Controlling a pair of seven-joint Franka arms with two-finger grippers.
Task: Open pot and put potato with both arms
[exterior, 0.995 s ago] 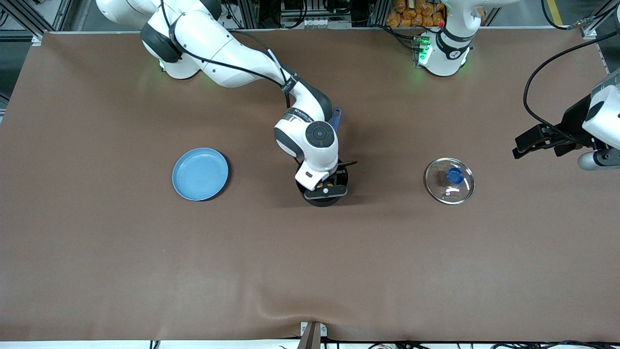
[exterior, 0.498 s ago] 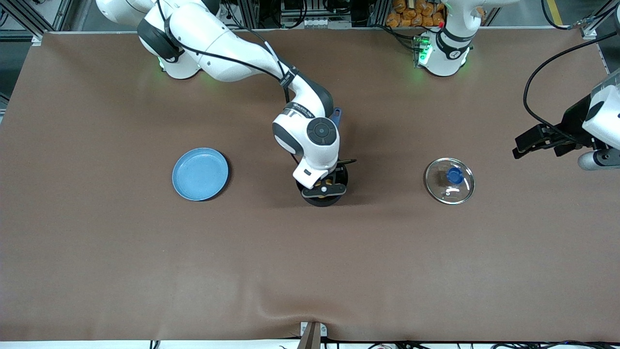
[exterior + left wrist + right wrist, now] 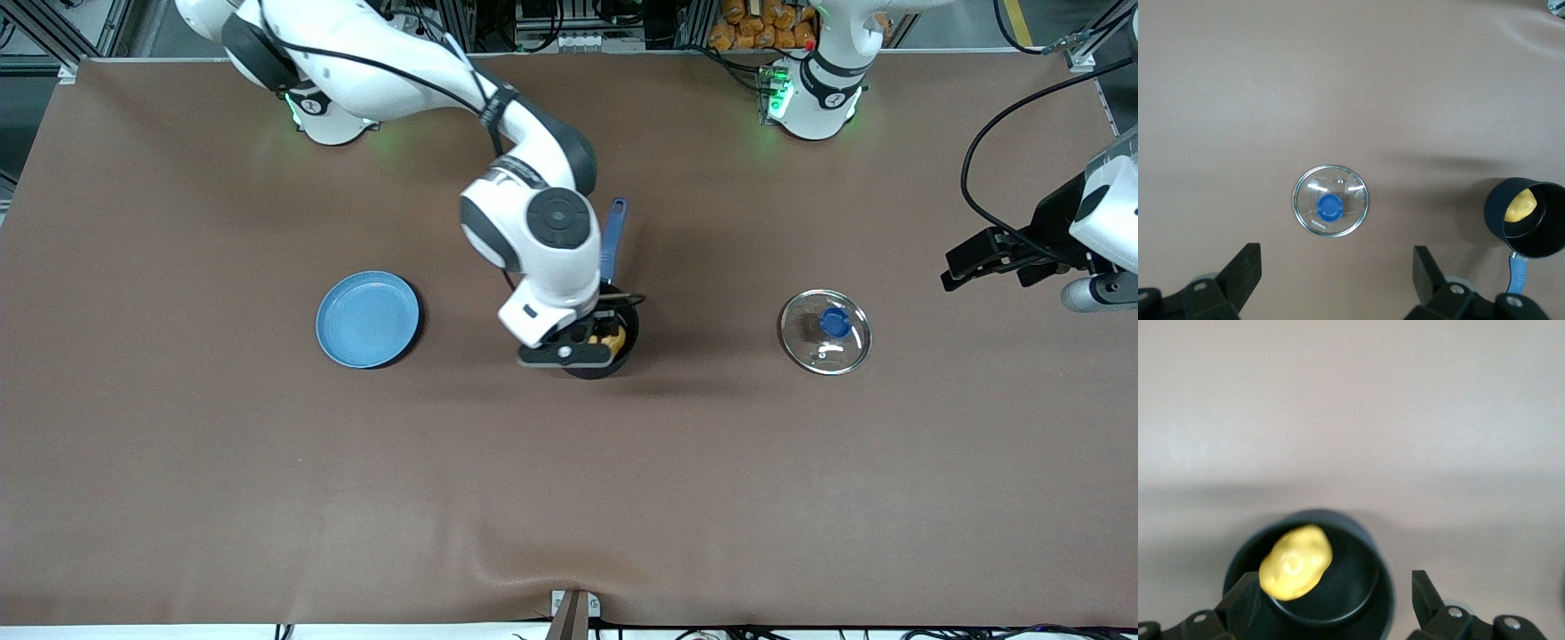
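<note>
1. Front view: my right pincer (image 3: 578,342) has lifted off the pot (image 3: 597,342), fingers wide, nothing held.
2. Left wrist view: my left pincer (image 3: 1338,277) waits spread above the glass lid (image 3: 1330,201).
3. Right wrist view: the potato (image 3: 1295,561) lies inside the pot; placement looks complete.

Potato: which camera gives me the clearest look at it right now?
The right wrist view: the potato lies unobstructed inside the pot, filling only a small part of it. The left wrist view shows it small and distant; in the front view the open right gripper partly covers it.
</note>
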